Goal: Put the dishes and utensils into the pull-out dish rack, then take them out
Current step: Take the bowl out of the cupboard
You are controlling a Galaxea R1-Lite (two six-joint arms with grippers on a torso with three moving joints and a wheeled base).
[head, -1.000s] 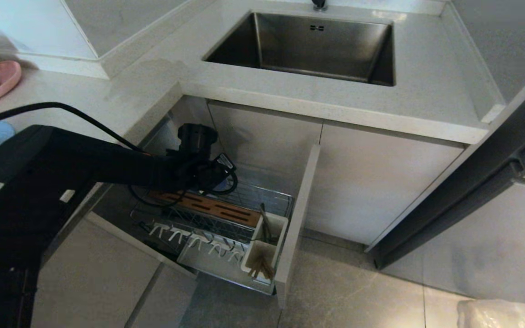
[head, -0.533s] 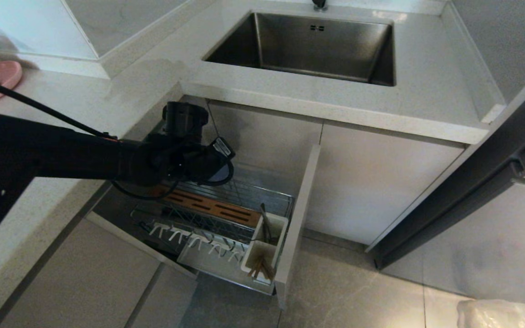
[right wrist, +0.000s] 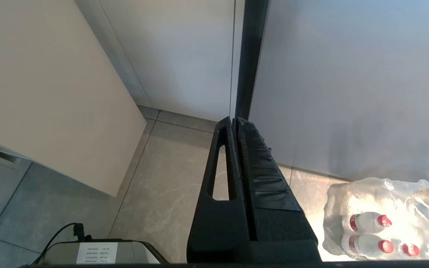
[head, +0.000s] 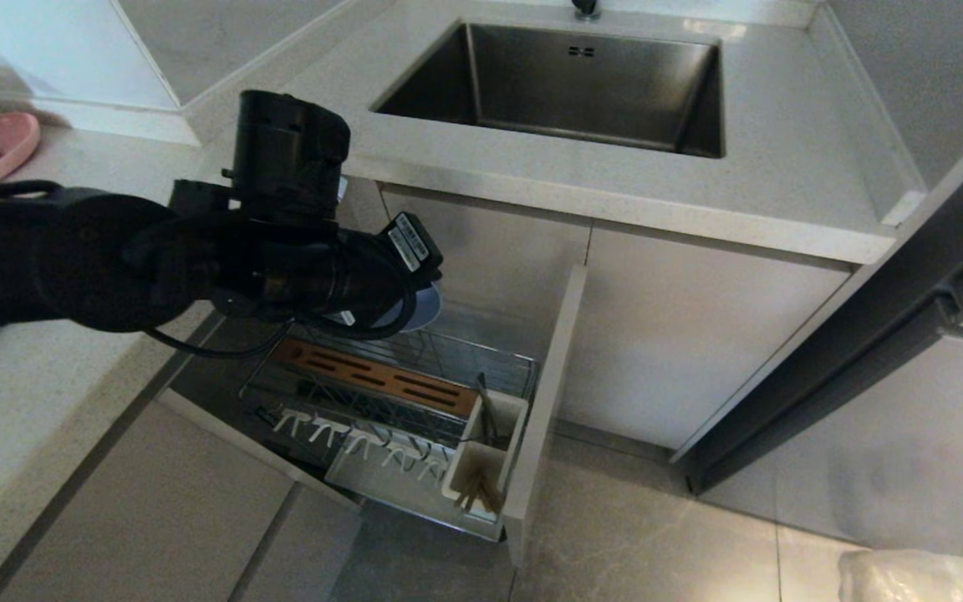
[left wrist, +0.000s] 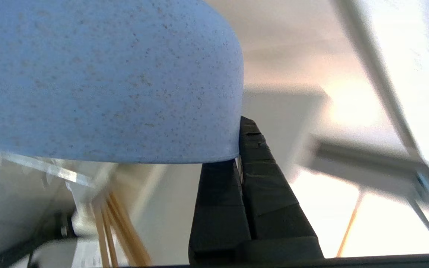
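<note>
Holding the pale-blue bowl (left wrist: 99, 78) by its rim, left gripper (left wrist: 238, 163) jaws clamped together on the thin wall; bowl hangs above the back of the pull-out dish rack (head: 389, 401), mouth tipped sideways; chopsticks (head: 477, 493) stand in the utensil cup (head: 481, 468); beyond, countertop (head: 532, 192); right gripper (right wrist: 235, 124) parked off to the side, jaws together, empty.

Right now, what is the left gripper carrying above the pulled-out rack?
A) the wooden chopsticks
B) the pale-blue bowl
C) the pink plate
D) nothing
B: in the left wrist view the left gripper is shut on the rim of the pale-blue bowl, and in the head view the bowl hangs above the pull-out dish rack while the chopsticks stand in its white cup.
</note>
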